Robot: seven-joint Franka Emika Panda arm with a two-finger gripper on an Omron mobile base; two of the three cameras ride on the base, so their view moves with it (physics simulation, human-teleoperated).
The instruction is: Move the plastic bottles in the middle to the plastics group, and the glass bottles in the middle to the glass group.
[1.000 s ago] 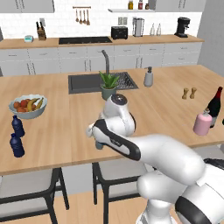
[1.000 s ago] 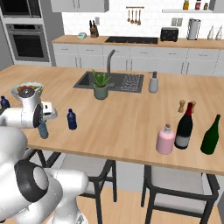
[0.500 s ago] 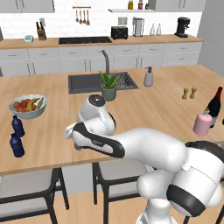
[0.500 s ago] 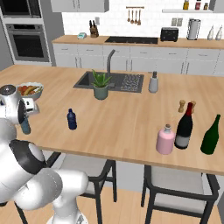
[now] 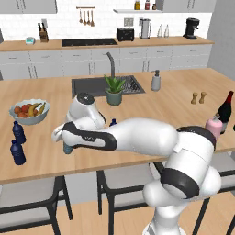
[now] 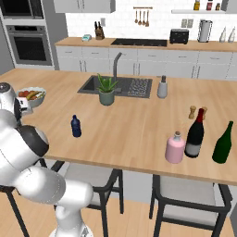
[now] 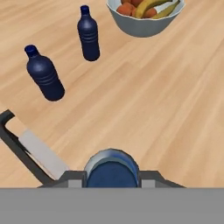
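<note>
You're carrying the slim teal-blue bottle (image 7: 112, 168) toward the plastics group (image 7: 45, 74) at the left end of the desk (image 7: 166, 96). The main risk is the set-down: the two navy bottles are standing close together, with the fruit bowl (image 7: 144, 15) just beyond them, so if you're coming in low you could be clipping one and tipping it. Descending tilted would be letting the slim bottle topple on release, and it's narrow, so probably easy to knock. The near desk edge is also right there in the hand view, so placing short would be putting it over the lip.

The gripper (image 7: 112, 178) is pinching the teal-blue bottle, jaws narrowly spread either side of its cap; in the left base view it's hanging under the hand (image 5: 69, 148), above the desk.

One navy bottle (image 6: 76, 126) is waiting mid-desk, and the pink bottle (image 6: 175, 147) is standing just beside the wine bottle (image 6: 195, 134) on the right.
</note>
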